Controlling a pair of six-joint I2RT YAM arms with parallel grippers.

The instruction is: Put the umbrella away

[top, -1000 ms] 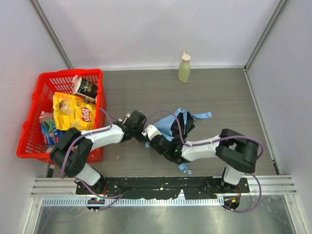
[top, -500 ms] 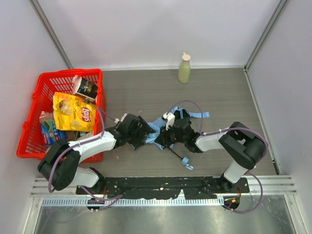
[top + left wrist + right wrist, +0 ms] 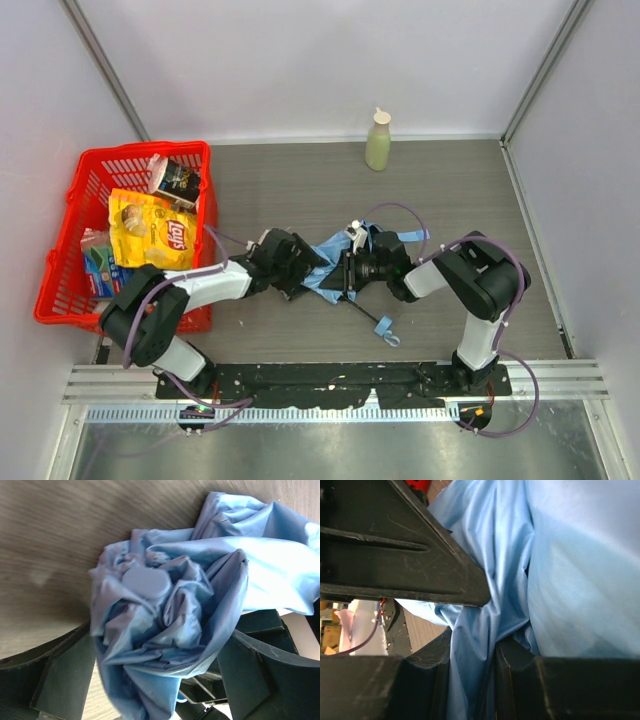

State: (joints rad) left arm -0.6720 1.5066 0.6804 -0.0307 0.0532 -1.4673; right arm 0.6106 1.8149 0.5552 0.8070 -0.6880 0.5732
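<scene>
**At mid-bench, the right pincer is holding a blue umbrella**

Near the middle of the bench [image 3: 460, 190], in the overhead view, the umbrella [image 3: 328, 258] is lying as a crumpled sky-blue bundle. The left pincer [image 3: 300, 270] is reaching into it from 9 o'clock and the right pincer [image 3: 349, 272] from 3 o'clock, so the two are facing each other with the fabric between them. A thin black shaft [image 3: 362, 311] is running out of the bundle toward 5 o'clock and ending in a small light-blue handle [image 3: 386, 334] on the bench. A blue strap [image 3: 412, 237] is trailing toward 2 o'clock. Well apart at 12 o'clock, a pale green bottle [image 3: 378, 141] is standing upright by the back wall. At 9 o'clock, a red basket [image 3: 60, 290] is holding a yellow chip bag [image 3: 150, 228] and other packets.

From the left wrist, the gathered fabric is lying between the two dark fingers [image 3: 60, 675], which are wide open and starting to close, so this pincer is not yet clamped on the umbrella. A round blue cap [image 3: 146, 581] is showing in the folds toward 11 o'clock, with wood-grain bench beyond it.

From the right wrist, a narrow fold of blue fabric is being squeezed between the dark fingers [image 3: 420, 685] at 6 o'clock, so this pincer is clamped on the umbrella. More fabric is spreading toward 1 o'clock.
</scene>
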